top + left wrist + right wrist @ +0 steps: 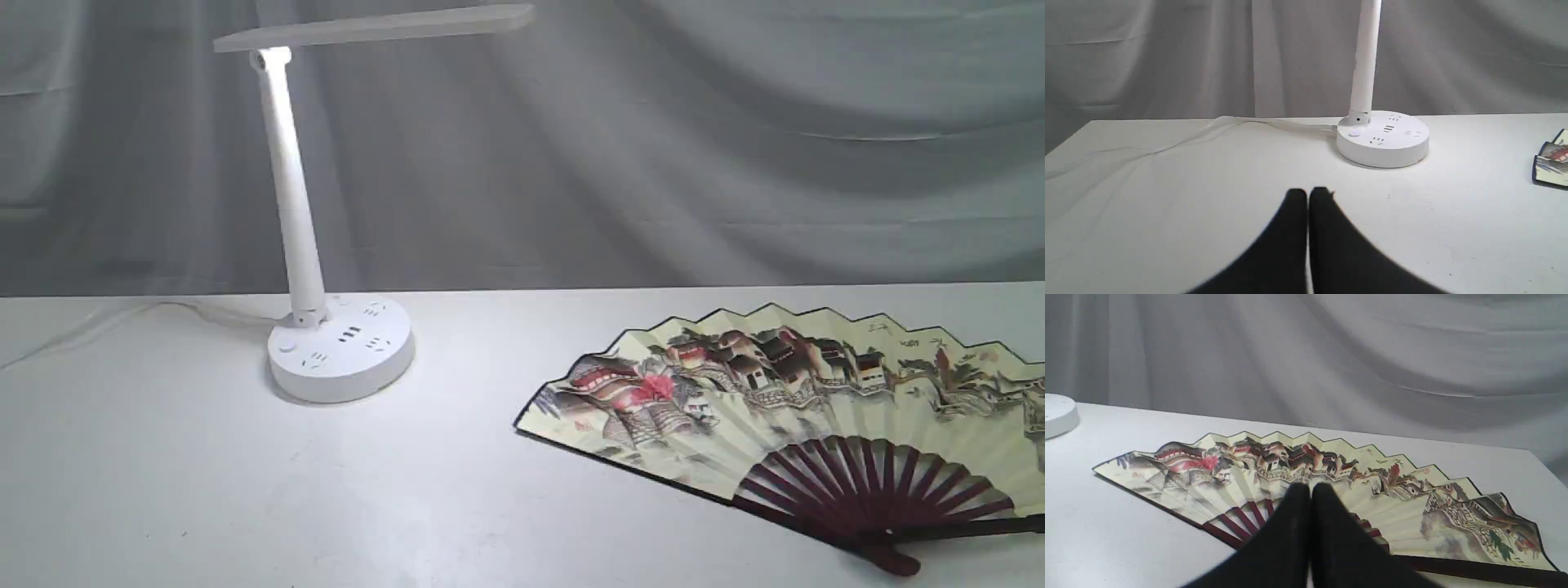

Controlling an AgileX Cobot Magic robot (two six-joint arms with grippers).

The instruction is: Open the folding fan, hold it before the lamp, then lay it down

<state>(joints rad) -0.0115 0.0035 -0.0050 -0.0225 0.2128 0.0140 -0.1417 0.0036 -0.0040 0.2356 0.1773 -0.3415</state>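
Note:
The folding fan [784,392] lies spread open and flat on the white table at the right, cream pleats painted with buildings, maroon ribs meeting at the pivot near the front edge. The white lamp [326,343] stands at the left with its bar head overhead. Neither arm shows in the exterior view. In the left wrist view my left gripper [1308,192] is shut and empty, short of the lamp base [1384,141], with the fan's corner [1551,163] at the far side. My right gripper [1310,488] is shut, empty, held up short of the fan [1216,473].
The lamp's cable [1208,128] trails across the table away from the base toward the left edge. A grey cloth backdrop [653,147] hangs behind the table [245,490].

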